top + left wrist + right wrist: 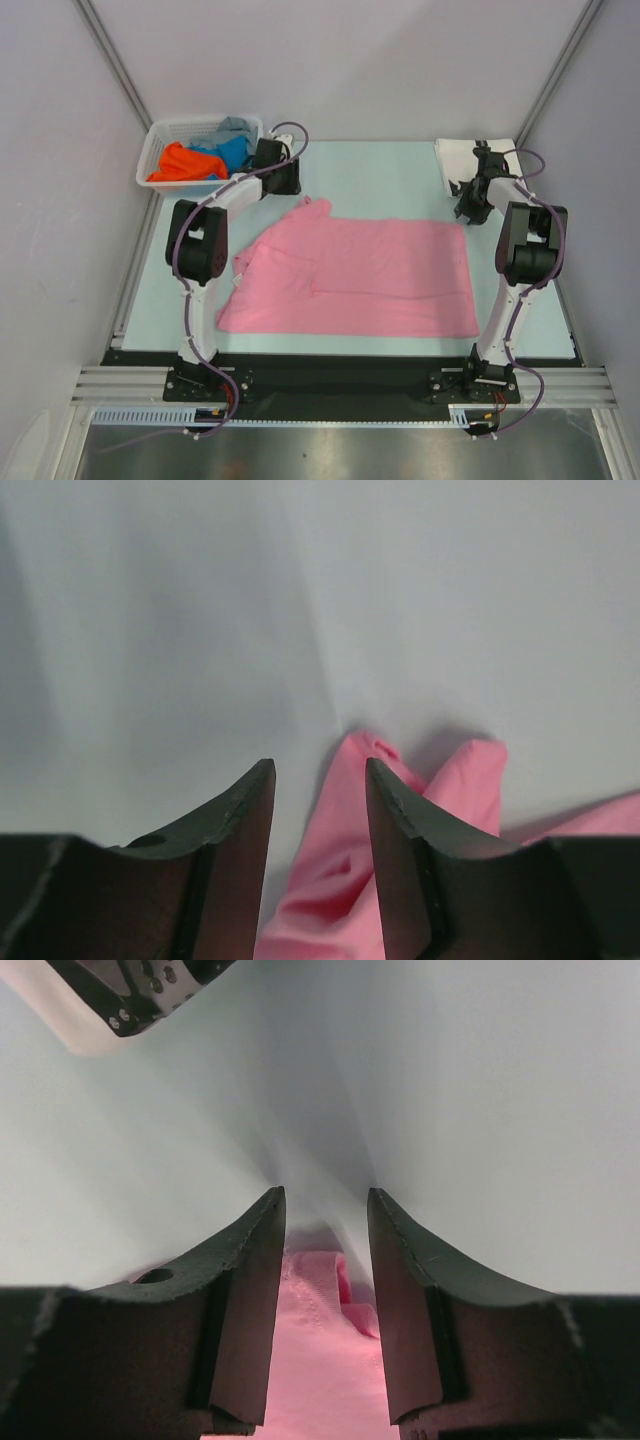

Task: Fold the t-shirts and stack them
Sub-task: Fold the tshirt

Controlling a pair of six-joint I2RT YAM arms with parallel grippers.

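Table [400,170]: pale blue-green, walled by plain white panels on three sides, with both arm bases at its near edge.
Pink shirt [350,275]: spread mostly flat in the middle of the table, long side running left to right. The right part lies smooth. The left edge is rumpled, and a sleeve pokes out at the far-left corner.
Left claw [318,770]: at the far-left corner of the pink shirt, just beside that sleeve. Its fingers stand spread with a clear gap, and nothing is pinched. In its wrist view the pink sleeve lies on the table past the tips and shows through the gap.
Right claw [325,1195]: at the far-right corner of the pink shirt, fingers also apart and holding nothing. Pink cloth with a stitched hem fills the lower part of the gap (under the fingers, as far as the view tells).
White shirt [455,160]: at the far-right corner of the table, just behind the right claw and apart from the pink shirt. It carries black print.
Basket [160,140]: white lattice, at the far-left corner, just left of the left arm's wrist.
Basket contents: orange shirt [180,165] at the near left, blue shirt [232,152] to its right, grey shirt [232,127] at the far side, all crumpled together.
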